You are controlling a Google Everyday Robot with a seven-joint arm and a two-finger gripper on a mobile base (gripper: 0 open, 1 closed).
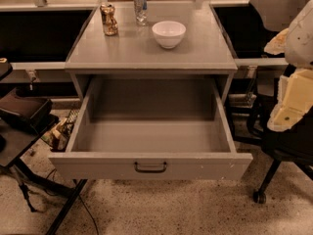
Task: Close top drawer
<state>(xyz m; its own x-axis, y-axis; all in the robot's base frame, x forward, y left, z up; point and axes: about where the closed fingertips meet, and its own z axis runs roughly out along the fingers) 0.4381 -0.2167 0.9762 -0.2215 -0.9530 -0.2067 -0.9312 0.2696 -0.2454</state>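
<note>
The top drawer (150, 136) is a wide grey box pulled far out of the grey cabinet (151, 58), and its inside is empty. Its front panel (195, 166) faces me, with a small dark bar handle (150, 167) at the centre. My gripper (289, 106) is the cream-coloured part of the white arm at the right edge. It hangs to the right of the drawer's right side wall, apart from the drawer and well away from the handle. No lower drawers show in this view.
On the cabinet top stand a white bowl (168, 33), a silver can (140, 6) and a crumpled gold-brown bottle (108, 19). A black office chair (279, 146) stands at the right behind my arm. A dark stand with a bag (22, 114) is at the left. The floor is speckled.
</note>
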